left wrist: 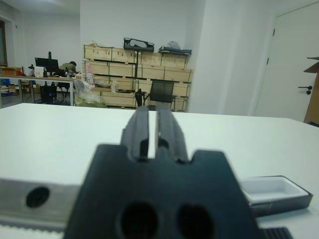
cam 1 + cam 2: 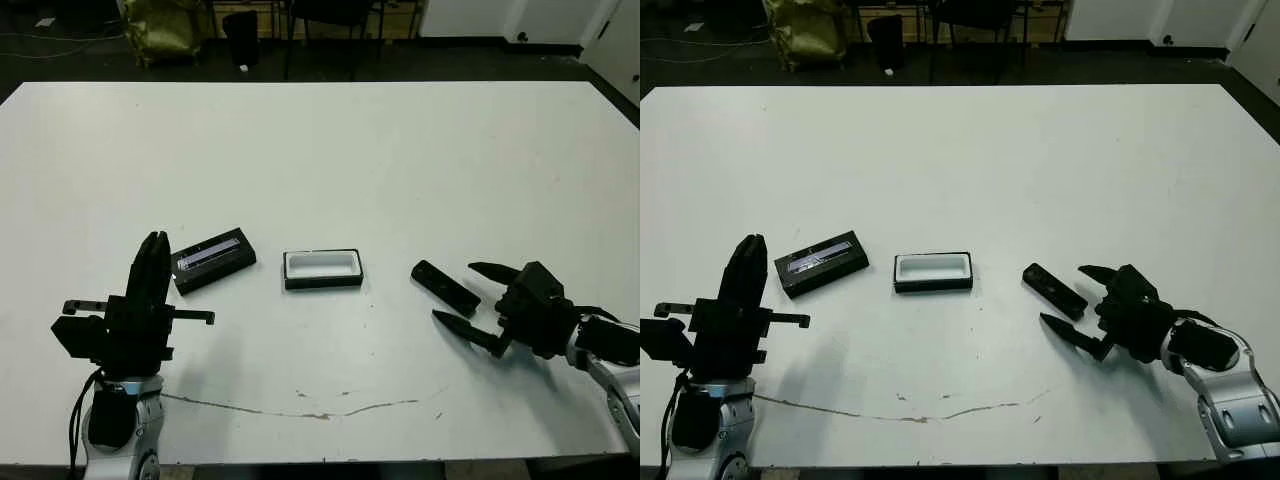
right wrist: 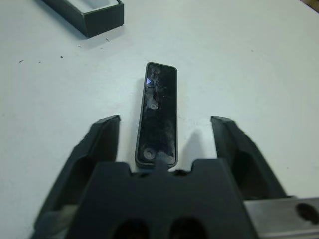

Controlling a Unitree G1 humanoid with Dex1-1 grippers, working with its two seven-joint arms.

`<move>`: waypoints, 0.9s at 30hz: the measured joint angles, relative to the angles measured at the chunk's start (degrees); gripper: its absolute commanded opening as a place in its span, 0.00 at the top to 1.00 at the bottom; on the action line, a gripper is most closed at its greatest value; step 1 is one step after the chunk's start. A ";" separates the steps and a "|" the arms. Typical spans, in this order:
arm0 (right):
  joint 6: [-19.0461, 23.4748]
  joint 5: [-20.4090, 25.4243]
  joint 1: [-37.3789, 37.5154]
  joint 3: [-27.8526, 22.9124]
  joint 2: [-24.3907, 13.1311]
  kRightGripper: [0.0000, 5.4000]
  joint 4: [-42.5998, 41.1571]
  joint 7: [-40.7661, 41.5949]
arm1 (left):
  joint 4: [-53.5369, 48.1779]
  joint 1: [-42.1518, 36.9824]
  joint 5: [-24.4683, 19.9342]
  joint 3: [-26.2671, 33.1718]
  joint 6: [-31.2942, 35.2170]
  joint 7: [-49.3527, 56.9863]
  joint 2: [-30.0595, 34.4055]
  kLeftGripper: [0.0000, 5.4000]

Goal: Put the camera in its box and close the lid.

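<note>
Right gripper [image 3: 164,144] fingers spread wide, straddling near end of camera [image 3: 158,113], not touching | left gripper [image 2: 152,262] fingers together, idle beside lid [image 2: 214,259] | camera flat on table [image 2: 320,150], right of open box [image 2: 322,268], long axis along gripper's reach, far end toward box | risk: pinching only the glossy end may make it pivot or slip.

On the bench [image 2: 320,150] the lid [image 2: 213,260] lies left of the box [image 2: 322,269]; the camera [image 2: 445,285] lies right of it, between the right gripper's [image 2: 468,296] fingers.
</note>
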 measured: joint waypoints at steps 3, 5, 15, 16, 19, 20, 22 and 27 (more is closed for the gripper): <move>0.65 0.07 -0.58 0.47 -0.04 0.46 0.09 0.53 | -0.07 -0.09 0.12 0.12 0.23 0.01 0.08 1.00; 0.68 0.07 -1.21 1.17 -0.23 0.55 0.58 2.03 | -0.10 -0.17 0.09 0.21 0.51 0.00 0.19 1.00; 2.85 -3.10 -7.57 7.31 -5.40 0.88 0.36 8.41 | -0.22 -0.65 -0.51 0.51 0.58 -0.24 0.66 1.00; 3.67 -3.10 -8.07 7.62 -5.65 0.88 0.21 8.87 | -0.22 -0.65 -0.50 0.55 0.58 -0.22 0.67 1.00; 5.34 -3.12 -9.53 8.59 -6.35 0.89 0.15 10.50 | -0.25 -0.66 -0.44 0.60 0.66 -0.19 0.67 1.00; 5.86 -3.13 -9.99 8.84 -6.51 0.89 0.23 10.85 | -0.28 -0.66 -0.45 0.60 0.87 -0.19 0.67 1.00; 6.49 -3.07 -10.72 8.95 -6.57 0.89 0.68 11.74 | -0.29 -0.67 -0.47 0.60 1.06 -0.20 0.67 1.00; 7.59 -1.81 -11.58 8.57 -6.56 0.89 1.81 13.03 | -0.29 -0.83 -0.48 0.61 1.05 -0.33 0.74 1.00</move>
